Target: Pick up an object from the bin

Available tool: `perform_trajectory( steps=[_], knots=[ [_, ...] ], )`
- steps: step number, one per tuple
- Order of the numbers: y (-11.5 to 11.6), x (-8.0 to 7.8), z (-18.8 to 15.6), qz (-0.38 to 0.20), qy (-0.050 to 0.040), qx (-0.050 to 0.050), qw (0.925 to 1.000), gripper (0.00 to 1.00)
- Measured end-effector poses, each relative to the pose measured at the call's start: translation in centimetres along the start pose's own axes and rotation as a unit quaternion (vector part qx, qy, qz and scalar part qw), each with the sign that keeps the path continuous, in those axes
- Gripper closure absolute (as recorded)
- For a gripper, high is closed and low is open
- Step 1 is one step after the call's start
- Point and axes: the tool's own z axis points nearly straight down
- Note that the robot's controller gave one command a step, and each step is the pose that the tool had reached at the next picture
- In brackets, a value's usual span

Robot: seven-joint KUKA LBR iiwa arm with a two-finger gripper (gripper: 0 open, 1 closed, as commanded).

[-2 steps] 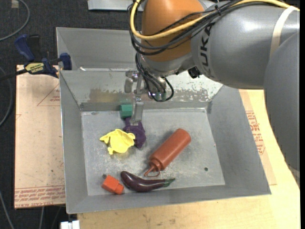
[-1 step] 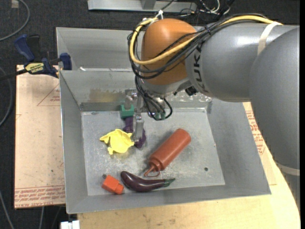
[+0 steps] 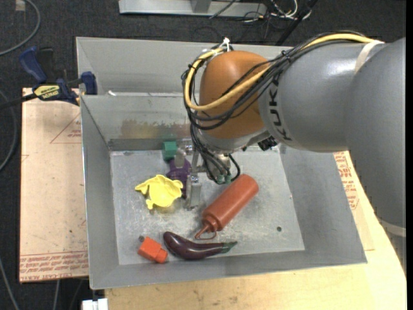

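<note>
My gripper (image 3: 192,192) reaches down in the middle of the bin, under the arm's orange wrist cover. Just to its left lies a crumpled yellow thing (image 3: 160,192). A small purple thing (image 3: 178,170) sits against the gripper's upper left, partly hidden by it, and a green block (image 3: 170,149) lies behind that near the back wall. To the gripper's right a red-brown squeeze bottle (image 3: 229,203) lies on its side, nozzle pointing to the front left. I see nothing between the gripper's tips.
A dark purple toy eggplant (image 3: 193,246) lies near the front wall, with a small orange piece (image 3: 152,250) to its left. The arm and its cables cover the bin's back right.
</note>
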Motion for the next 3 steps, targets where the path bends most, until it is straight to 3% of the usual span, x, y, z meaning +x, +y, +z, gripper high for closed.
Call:
perform_trajectory(
  steps=[1,2,3],
  knots=[
    [-0.1,-1.7,2.4,-0.081,-0.0048,0.000,0.9967,0.00],
    [0.6,-1.4,8.1,-0.062,-0.0030,-0.001,0.9981,0.00],
    [0.7,-2.0,9.5,-0.076,-0.0053,-0.001,0.9971,1.00]
  ],
)
